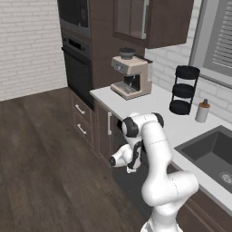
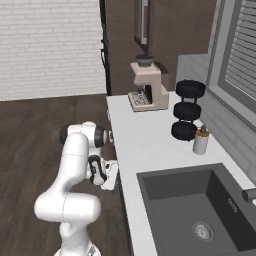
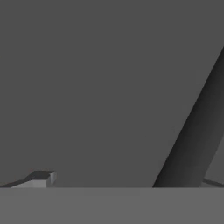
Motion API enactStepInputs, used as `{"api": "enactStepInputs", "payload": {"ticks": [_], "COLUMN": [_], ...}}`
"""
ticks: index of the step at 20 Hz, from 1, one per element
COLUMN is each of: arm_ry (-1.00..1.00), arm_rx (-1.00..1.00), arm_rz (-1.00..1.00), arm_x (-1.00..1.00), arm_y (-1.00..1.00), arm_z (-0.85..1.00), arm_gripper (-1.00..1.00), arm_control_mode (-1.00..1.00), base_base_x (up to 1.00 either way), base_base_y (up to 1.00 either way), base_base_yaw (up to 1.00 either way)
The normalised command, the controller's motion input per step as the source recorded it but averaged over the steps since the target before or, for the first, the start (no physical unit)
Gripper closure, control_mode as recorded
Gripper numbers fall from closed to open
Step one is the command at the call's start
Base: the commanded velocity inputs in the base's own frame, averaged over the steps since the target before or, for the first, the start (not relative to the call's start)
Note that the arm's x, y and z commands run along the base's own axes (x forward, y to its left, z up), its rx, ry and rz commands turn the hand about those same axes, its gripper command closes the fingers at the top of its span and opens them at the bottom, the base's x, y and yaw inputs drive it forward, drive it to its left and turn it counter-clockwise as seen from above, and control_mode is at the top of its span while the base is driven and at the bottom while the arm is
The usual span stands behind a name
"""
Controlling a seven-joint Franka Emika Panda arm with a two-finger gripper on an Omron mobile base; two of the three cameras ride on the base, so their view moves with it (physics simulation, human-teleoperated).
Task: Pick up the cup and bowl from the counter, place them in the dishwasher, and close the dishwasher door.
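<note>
Dishwasher (image 1: 131, 174): under the counter (image 1: 149, 106), left of the sink (image 1: 213, 152); the door (image 3: 87, 87) looks near shut.
Gripper (image 1: 129, 168): low against the door, likely pushing it; finger spread cannot be told.
Cup, bowl: presumably inside the dishwasher.

On the counter (image 1: 158, 102), the coffee machine (image 1: 132, 77) stands far left, the three-tier stand (image 1: 184, 90) right of it, the pump bottle (image 1: 202, 111) beside the sink (image 1: 213, 152).
</note>
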Motion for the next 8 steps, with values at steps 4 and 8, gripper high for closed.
{"api": "enactStepInputs", "payload": {"ticks": [4,8], "arm_ry": [0.28,0.16], "arm_rx": [0.0,0.01], "arm_rz": [0.17,0.14], "arm_x": [0.92,0.27], "arm_y": [-0.85,-0.29], "arm_z": [-0.42,-0.18], "arm_gripper": [-1.0,-1.0], "arm_control_mode": [-1.0,-1.0], "base_base_x": [0.0,0.0], "base_base_y": [0.0,0.0], "base_base_yaw": [0.0,0.0]}}
